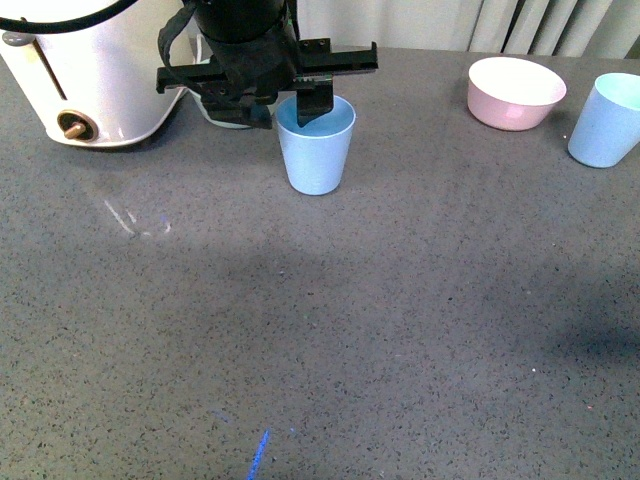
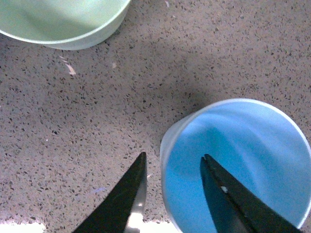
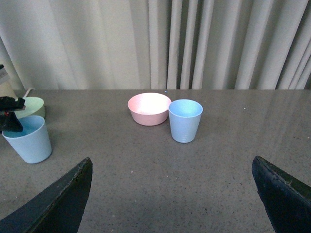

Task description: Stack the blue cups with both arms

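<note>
Two blue cups are on the table.

Front view: the left blue cup (image 1: pixel 316 150) stands far centre, under the left gripper (image 1: pixel 312 100). The right blue cup (image 1: pixel 606 122) sits far right, near the pink bowl (image 1: pixel 515 92).

Left wrist view: jaws spread, straddling the rim, one finger inside and one outside. The wall is not yet pinched.

Right wrist view: the right gripper (image 3: pixel 172 204) is spread wide and empty, with its cup well apart.

Judgement: thin, light, smooth plastic. You should pinch the rim wall gently, or it may slip or tip.
</note>
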Action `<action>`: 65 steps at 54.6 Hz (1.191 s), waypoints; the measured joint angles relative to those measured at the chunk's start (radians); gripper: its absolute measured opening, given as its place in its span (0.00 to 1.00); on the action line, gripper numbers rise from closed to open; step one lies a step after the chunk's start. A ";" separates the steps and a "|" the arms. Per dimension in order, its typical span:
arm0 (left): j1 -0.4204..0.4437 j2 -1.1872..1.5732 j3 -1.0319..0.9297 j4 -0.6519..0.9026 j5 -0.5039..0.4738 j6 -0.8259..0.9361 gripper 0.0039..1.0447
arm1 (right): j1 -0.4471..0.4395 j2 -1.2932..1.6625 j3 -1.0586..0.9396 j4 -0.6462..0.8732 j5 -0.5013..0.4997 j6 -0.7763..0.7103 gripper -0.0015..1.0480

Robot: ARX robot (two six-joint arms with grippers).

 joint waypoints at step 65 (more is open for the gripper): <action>-0.319 -0.161 -0.262 -0.047 -0.090 -0.190 0.02 | 0.000 0.000 0.000 0.000 0.000 0.000 0.91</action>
